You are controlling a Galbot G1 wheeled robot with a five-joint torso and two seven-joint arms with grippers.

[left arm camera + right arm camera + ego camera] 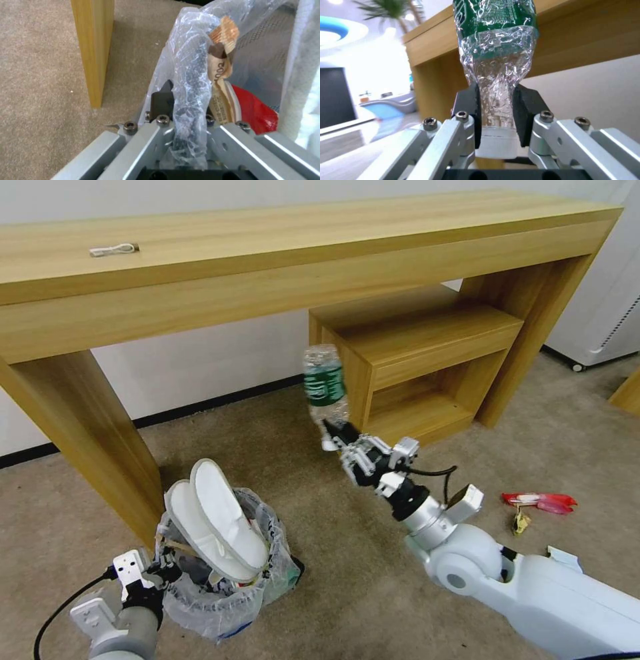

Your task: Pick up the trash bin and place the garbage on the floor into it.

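Observation:
The trash bin (223, 587), black with a crinkled clear bag (186, 75) over its rim, stands on the beige floor (347, 553) by the desk leg. Two white slippers (223, 520) stick up out of it, and a red cup (256, 110) and brown paper (221, 72) lie inside. My left gripper (168, 567) (186, 105) is shut on the bin's bagged rim. My right gripper (335, 435) (496, 112) is shut on the neck of a crushed clear bottle (325, 383) (496, 50) with a green label, held cap-down in the air to the right of the bin.
A red wrapper (540, 502), a yellow wrapper (520, 521) and white paper (563, 557) lie on the carpet at the right. A long wooden desk (267, 267) spans the back, its leg (87, 440) (93, 50) close to the bin. A low wooden shelf (427, 373) stands beneath it.

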